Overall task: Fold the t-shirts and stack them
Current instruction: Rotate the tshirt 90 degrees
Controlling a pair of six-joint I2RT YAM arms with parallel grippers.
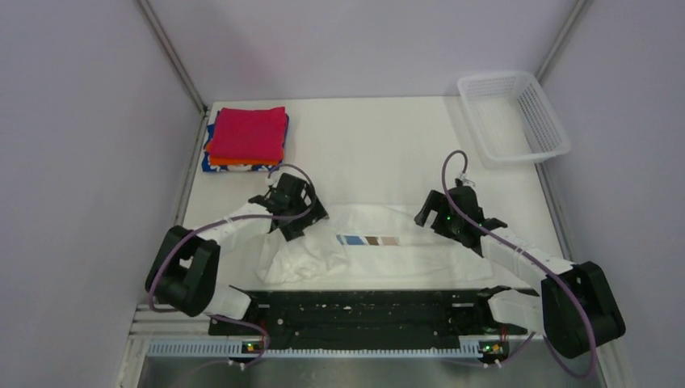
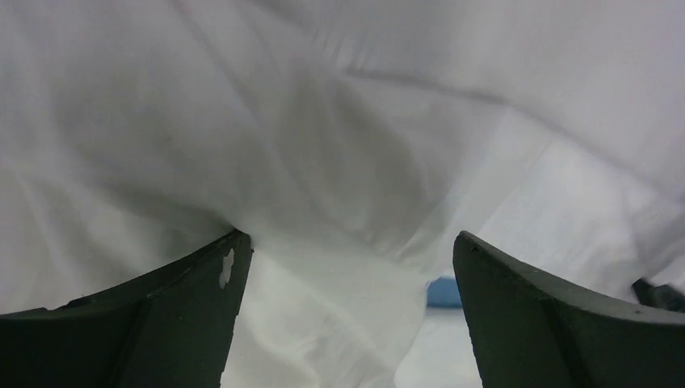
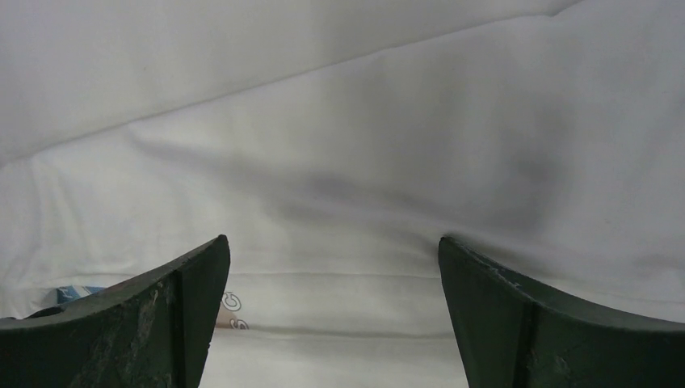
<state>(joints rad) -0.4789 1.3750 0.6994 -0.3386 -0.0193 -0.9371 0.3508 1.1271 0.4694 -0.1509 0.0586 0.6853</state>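
Note:
The white t-shirt [image 1: 380, 246] with blue and brown stripes on its chest lies rumpled on the table near the arm bases. My left gripper [image 1: 295, 217] is open over the shirt's left part; in the left wrist view its fingertips [image 2: 230, 267] press into bunched white cloth [image 2: 339, 162]. My right gripper [image 1: 443, 217] is open over the shirt's right part; the right wrist view shows flat cloth [image 3: 339, 186] between its wide-spread fingers [image 3: 206, 275]. A stack of folded shirts, magenta-red [image 1: 249, 133] on top of orange and blue, sits at the back left.
A white plastic mesh basket [image 1: 512, 117] stands at the back right corner. The white table [image 1: 380, 153] lies between the stack, the basket and the shirt. Grey walls close in the sides and back.

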